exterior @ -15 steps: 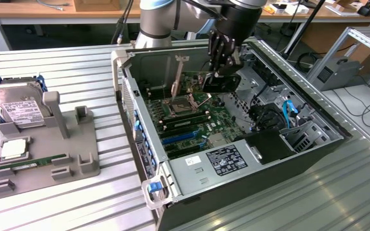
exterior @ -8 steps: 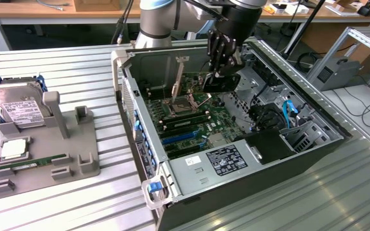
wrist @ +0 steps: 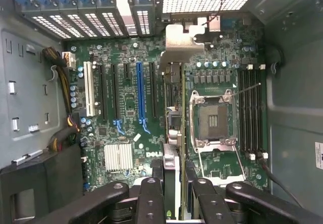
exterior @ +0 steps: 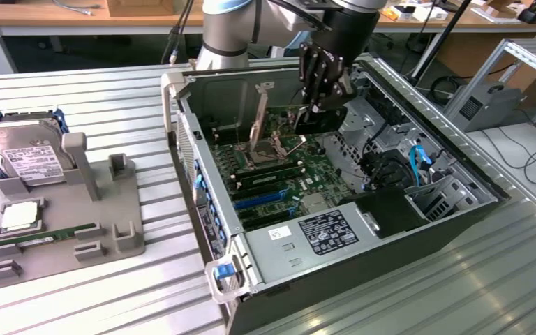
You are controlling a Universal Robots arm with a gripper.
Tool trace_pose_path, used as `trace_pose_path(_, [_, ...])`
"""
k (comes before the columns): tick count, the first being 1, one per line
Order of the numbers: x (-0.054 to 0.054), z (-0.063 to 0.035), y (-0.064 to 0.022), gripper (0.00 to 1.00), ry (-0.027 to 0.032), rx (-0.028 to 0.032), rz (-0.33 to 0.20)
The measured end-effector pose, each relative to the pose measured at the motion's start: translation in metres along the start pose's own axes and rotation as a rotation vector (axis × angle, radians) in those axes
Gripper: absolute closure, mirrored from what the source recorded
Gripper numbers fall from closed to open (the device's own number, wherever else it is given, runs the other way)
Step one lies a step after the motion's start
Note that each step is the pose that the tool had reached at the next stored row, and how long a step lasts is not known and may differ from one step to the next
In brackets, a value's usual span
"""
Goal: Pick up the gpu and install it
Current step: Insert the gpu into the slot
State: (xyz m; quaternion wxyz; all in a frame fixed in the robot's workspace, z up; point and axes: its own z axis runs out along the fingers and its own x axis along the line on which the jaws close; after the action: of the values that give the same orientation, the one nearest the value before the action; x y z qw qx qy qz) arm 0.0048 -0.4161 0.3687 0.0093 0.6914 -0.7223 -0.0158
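Note:
My gripper (exterior: 324,94) hangs inside the open computer case (exterior: 278,251), shut on the gpu (exterior: 318,117), a thin dark card held on edge above the motherboard (exterior: 292,174). In the wrist view the gpu (wrist: 173,133) runs edge-on away from my gripper (wrist: 174,196), and its silver bracket (wrist: 182,41) reaches the slotted rear wall of the case. The card hovers between the row of expansion slots, with the blue slot (wrist: 140,95) among them, and the open CPU socket (wrist: 212,120). It is above the board, not seated.
A grey holder tray (exterior: 109,241) on the exterior view's left carries a hard drive (exterior: 28,157), a memory stick (exterior: 54,237) and a processor chip (exterior: 21,218). Inside the case are blue cables (exterior: 417,164), a drive cage (exterior: 435,199) and memory slots (wrist: 251,110).

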Motion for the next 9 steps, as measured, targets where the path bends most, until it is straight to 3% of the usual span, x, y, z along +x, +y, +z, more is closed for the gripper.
trace_pose_path(9, [0.0000, 0.0000, 0.0000, 0.73, 0.0026, -0.0006, -0.072])
